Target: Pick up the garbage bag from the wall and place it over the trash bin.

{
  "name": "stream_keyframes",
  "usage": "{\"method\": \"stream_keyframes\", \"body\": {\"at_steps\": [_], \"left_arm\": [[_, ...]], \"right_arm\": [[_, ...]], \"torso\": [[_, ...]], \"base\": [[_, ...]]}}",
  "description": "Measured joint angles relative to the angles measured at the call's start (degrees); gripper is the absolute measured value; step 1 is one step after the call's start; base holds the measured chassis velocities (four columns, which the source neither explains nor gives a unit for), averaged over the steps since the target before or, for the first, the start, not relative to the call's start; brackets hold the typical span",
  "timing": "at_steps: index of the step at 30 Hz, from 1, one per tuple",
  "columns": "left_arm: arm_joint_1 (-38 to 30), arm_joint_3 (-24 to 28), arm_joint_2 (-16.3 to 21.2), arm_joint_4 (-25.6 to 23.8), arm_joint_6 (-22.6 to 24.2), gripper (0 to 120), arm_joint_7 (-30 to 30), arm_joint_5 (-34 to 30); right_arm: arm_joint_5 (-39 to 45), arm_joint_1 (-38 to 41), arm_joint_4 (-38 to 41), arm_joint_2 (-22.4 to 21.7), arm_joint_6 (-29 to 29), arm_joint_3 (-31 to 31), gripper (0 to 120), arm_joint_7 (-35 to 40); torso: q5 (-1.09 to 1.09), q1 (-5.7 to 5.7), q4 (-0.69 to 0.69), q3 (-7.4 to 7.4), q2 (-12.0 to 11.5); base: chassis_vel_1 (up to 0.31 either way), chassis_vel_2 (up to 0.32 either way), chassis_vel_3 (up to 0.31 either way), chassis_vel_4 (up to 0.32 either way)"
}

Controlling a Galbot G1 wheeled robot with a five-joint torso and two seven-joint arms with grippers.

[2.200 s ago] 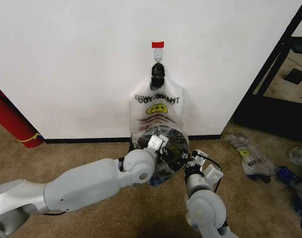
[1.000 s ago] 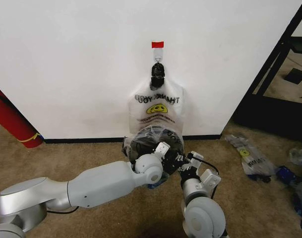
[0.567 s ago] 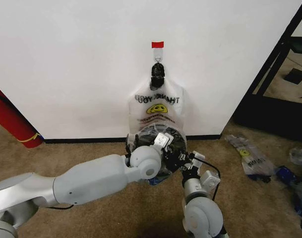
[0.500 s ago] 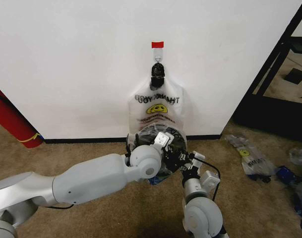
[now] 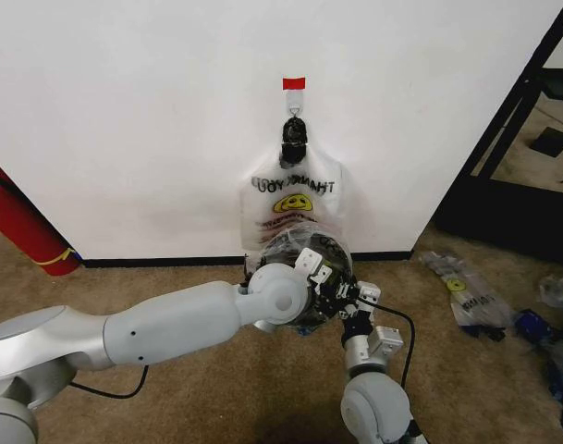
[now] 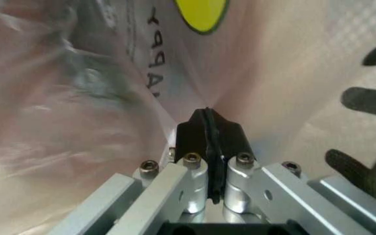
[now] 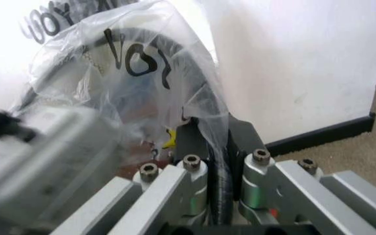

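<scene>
The trash bin (image 5: 320,310) stands on the carpet against the wall (image 5: 124,111), below the dark hook (image 5: 294,134). The see-through garbage bag (image 5: 295,242) is draped over its top. My left gripper (image 5: 312,263) reaches over the bin. In the left wrist view that gripper (image 6: 207,115) is shut on a fold of the bag (image 6: 77,112). My right gripper (image 5: 357,298) is at the bin's right edge. In the right wrist view it (image 7: 207,122) is shut on the bag (image 7: 142,58), with the bin's dark rim (image 7: 149,36) showing through the plastic.
A whitish "THANK YOU" smiley bag (image 5: 293,199) hangs from the hook under a red tape strip (image 5: 294,83). A red fire extinguisher (image 5: 22,227) leans at the left. Loose bags (image 5: 471,296) lie on the carpet at right, near a black frame (image 5: 531,120).
My left arm has swung rightward and farther over the bin, carrying the bag's edge with it. My right gripper has shifted slightly left, closer to the bin.
</scene>
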Motion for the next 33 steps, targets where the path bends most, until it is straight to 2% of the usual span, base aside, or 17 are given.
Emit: {"method": "stream_keyframes", "body": {"at_steps": [9, 14, 25, 33], "left_arm": [[1.51, -0.53, -2.29, 2.16, -0.06, 0, 0.11, 0.29], [1.89, -0.73, -3.46, 3.60, -0.22, 0, 1.40, 3.15], [1.76, -1.81, -1.82, 1.43, -0.19, 0, 2.94, 3.82], [2.67, -0.45, -2.69, 3.71, -0.29, 0, 4.66, 9.04]], "right_arm": [[-0.74, -0.20, -0.23, 0.34, 0.50, -0.52, 2, -0.06], [-0.59, -0.22, -0.24, 1.01, 0.52, -0.91, 2, -0.01], [1.62, 0.16, 0.03, 0.74, 0.50, -0.81, 2, -0.10], [2.52, -0.23, 0.75, 0.92, -0.20, -0.81, 2, -0.04]], "torso": [[0.00, 0.00, 0.00, 0.00, 0.00], [-0.01, 0.00, -0.01, 0.00, 0.00], [-0.01, 0.00, 0.00, 0.00, 0.01], [-0.01, 0.00, -0.01, 0.00, 0.01]], "base": [[0.000, 0.000, 0.000, 0.000], [0.000, 0.000, 0.000, 0.000], [0.000, 0.000, 0.000, 0.000], [0.000, 0.000, 0.000, 0.000]]}}
